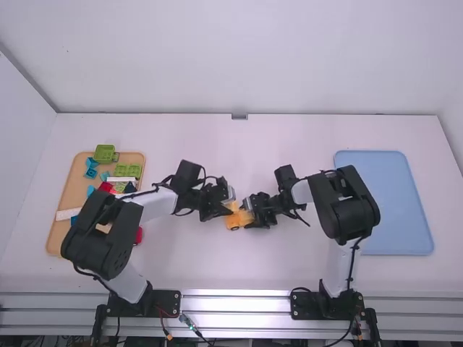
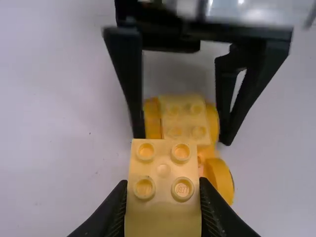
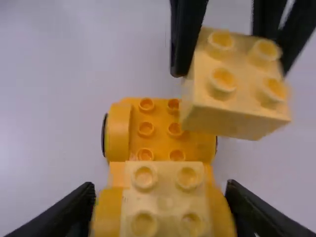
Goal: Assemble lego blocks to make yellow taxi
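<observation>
Mid-table in the high view, my left gripper (image 1: 223,206) and my right gripper (image 1: 250,210) meet over an orange wheeled base (image 1: 233,220). In the left wrist view, my left gripper (image 2: 163,186) is shut on a pale yellow block (image 2: 163,165) with four studs on top. My right gripper (image 3: 165,202) is closing around the rounded sides of the base (image 3: 160,129), at the end where another pale yellow block (image 3: 165,200) sits. The left gripper's block hangs tilted over one side of the base's bare studded end.
At the left, a wooden tray (image 1: 59,230) holds green, blue, red and white pieces. A red piece (image 1: 138,236) lies by its right edge, beside the left arm. A blue tray (image 1: 396,210) lies at the right, behind the right arm's elbow.
</observation>
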Tool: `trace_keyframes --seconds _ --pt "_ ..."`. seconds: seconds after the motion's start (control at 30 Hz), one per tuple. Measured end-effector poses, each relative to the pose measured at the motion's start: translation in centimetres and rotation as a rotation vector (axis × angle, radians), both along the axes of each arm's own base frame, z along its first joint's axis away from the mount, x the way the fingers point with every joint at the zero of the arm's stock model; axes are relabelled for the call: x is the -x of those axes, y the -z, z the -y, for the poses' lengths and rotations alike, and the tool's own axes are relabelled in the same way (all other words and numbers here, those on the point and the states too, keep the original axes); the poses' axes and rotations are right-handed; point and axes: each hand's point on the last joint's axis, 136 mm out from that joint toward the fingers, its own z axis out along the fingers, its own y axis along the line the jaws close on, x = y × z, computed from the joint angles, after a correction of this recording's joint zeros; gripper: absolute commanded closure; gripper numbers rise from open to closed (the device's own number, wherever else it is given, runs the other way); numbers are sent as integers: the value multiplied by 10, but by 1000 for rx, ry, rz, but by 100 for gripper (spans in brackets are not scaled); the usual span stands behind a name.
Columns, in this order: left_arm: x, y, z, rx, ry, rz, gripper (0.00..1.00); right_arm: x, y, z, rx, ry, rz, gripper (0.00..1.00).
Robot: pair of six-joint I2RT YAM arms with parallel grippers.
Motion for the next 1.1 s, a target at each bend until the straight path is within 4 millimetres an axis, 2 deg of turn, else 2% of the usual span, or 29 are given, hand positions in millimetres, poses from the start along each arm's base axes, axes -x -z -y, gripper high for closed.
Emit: trace_keyframes --seconds 0.17,0.3,0.4,0.63,0.83,0.93,1.1 --pt "0 -6 0 4 0 12 98 1 -1 -7 -1 0 -10 51" --pt "0 -4 0 7 -2 32 98 -11 -1 -5 4 54 -16 55" --pt "1 3 -3 7 -12 61 98 -24 -2 -2 9 117 -32 54" --pt "-2 4 -3 4 -24 80 98 -33 -2 -1 15 175 -64 51" --pt "-24 -1 3 7 -10 120 99 -39 -3 -2 18 209 -69 49" --pt "-30 4 5 -3 4 122 99 -43 -3 -2 19 225 -67 48" --pt "-24 10 -2 -27 49 73 99 -46 -3 -2 19 237 -68 47"
